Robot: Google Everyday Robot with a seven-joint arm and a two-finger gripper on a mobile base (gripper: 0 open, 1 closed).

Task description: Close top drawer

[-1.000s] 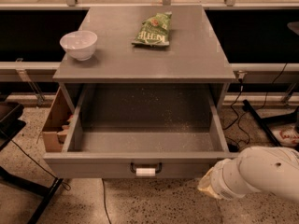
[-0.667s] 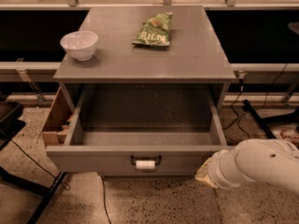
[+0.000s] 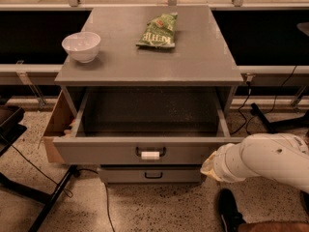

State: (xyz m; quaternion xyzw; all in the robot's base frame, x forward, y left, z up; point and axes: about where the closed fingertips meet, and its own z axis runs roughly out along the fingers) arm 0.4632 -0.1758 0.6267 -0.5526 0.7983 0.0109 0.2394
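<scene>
The top drawer (image 3: pixel 116 151) is a wide grey box pulled partly out of the grey cabinet (image 3: pixel 145 66). Its speckled floor (image 3: pixel 149 115) is bare. The front bears a dark handle wrapped with a white tag (image 3: pixel 150 154). My white arm (image 3: pixel 265 161) reaches in from the lower right. My gripper (image 3: pixel 210 166) is at the arm's pale end, against the right part of the drawer front, below its top edge.
A white bowl (image 3: pixel 81 46) and a green snack bag (image 3: pixel 157 31) lie on the cabinet top. A lower drawer with a plain dark handle (image 3: pixel 153 174) shows beneath. A cardboard box (image 3: pixel 54 129) stands at the cabinet's left. Cables and a black stand leg (image 3: pixel 48 204) cross the floor.
The top drawer has slid back toward the cabinet, uncovering the lower drawer's front. My arm has moved forward with the drawer front.
</scene>
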